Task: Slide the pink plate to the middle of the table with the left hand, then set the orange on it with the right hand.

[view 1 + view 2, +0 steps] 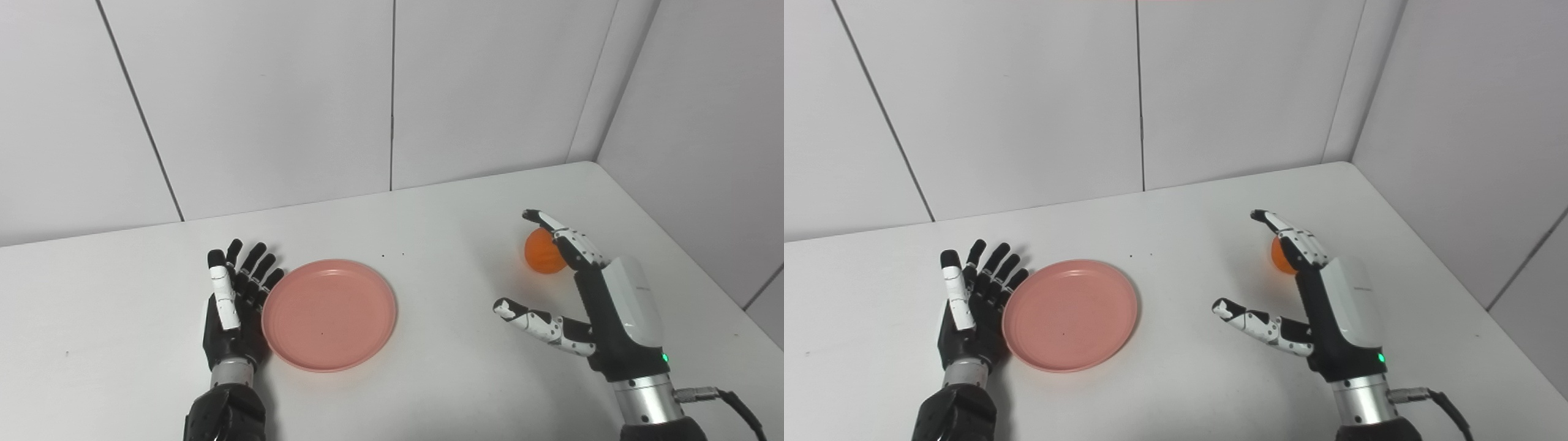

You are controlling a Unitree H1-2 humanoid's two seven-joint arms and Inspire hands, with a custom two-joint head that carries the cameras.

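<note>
The pink plate (329, 313) lies flat on the white table (429, 214), left of its middle. My left hand (236, 306) is open, palm up, right against the plate's left rim; it also shows in the right eye view (971, 306). The orange (542, 251) sits on the table at the right. My right hand (588, 294) is open and empty, fingers spread, just near and right of the orange, whose right part its fingers hide. In the right eye view the hand (1317, 300) covers most of the orange (1279, 258).
Grey wall panels stand close behind the table and along its right side, meeting in the far right corner. A black cable (735, 404) runs from my right wrist.
</note>
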